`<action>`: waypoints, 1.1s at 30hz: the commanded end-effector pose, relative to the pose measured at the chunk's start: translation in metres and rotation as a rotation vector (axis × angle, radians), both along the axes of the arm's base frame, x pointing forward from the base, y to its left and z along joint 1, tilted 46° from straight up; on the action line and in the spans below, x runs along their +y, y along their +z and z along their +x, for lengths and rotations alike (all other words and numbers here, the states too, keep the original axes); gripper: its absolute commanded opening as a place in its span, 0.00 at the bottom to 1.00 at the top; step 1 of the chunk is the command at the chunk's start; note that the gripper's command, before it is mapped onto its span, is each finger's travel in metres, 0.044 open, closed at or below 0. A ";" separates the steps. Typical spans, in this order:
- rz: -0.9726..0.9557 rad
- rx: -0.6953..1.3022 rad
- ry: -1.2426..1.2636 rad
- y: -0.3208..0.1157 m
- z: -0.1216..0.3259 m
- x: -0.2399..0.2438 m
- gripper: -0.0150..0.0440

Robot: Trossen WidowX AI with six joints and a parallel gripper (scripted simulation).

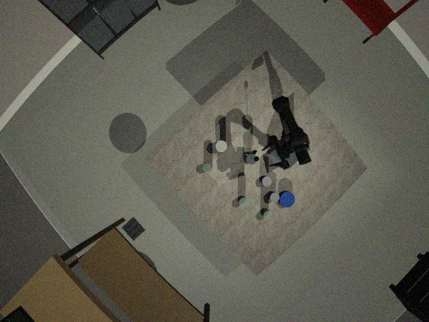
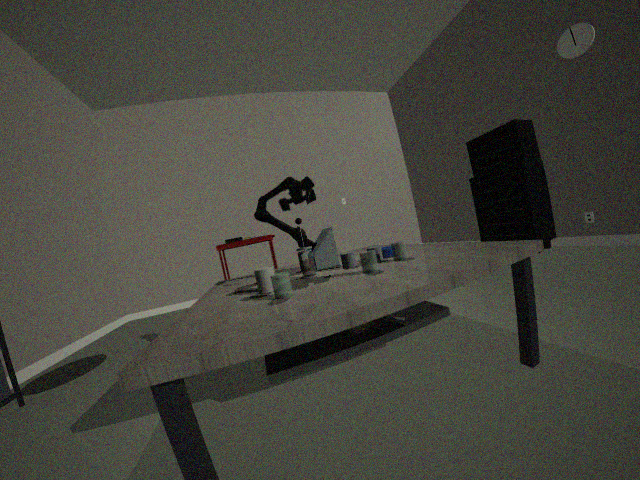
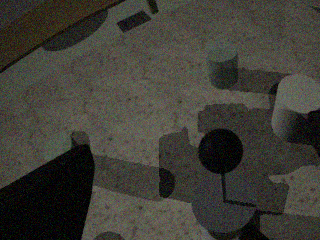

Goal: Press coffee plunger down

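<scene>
Overhead, the gripper point(image 2: 285, 205) hangs with its fingers spread wide and nothing between them, well above the coffee press point(image 2: 306, 260) and a little to one side of it in the exterior view. From the wrist view the camera looks almost straight down on the dark round plunger knob point(image 3: 220, 151), which sits near the middle of the picture, so the approach looks close to lined up.

The press stands upright around the middle of the table point(image 2: 361, 304), well in from every edge, just beside a pale wedge-shaped block point(image 2: 325, 250). Its thin rod rises high above the glass body, with the knob point(image 2: 297, 221) at the top, so the plunger looks fully raised and the pressing not yet begun.

To my eye this is a tall, narrow, top-heavy thing: a stiff rod on a light glass-like body that would tip or slide under any sideways push. The knob is small, round and probably slick. I would close on the knob itself, or bear on its top, and drive straight down along the rod.

Pale cups point(image 2: 272, 281) stand toward the near-left corner, and more cups with a blue lidded can point(image 1: 287, 199) toward the far-right edge, none touching the press.
</scene>
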State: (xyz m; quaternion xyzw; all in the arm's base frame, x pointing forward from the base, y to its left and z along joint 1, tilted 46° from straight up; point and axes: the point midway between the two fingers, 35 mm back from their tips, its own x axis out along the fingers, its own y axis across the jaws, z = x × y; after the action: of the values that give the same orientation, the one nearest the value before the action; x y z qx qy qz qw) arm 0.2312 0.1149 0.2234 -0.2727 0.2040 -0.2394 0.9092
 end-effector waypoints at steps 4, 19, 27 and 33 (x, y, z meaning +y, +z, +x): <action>-0.127 -0.035 -0.011 -0.033 -0.002 -0.039 1.00; -0.117 -0.023 -0.028 -0.042 0.004 -0.046 1.00; -0.097 -0.012 -0.035 -0.047 0.013 -0.051 1.00; -0.092 -0.011 -0.034 -0.047 0.019 -0.055 1.00</action>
State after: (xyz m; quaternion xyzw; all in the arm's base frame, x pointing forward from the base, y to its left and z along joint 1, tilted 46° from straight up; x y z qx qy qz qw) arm 0.2476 0.0632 0.1778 -0.3093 0.1899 -0.2676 0.8926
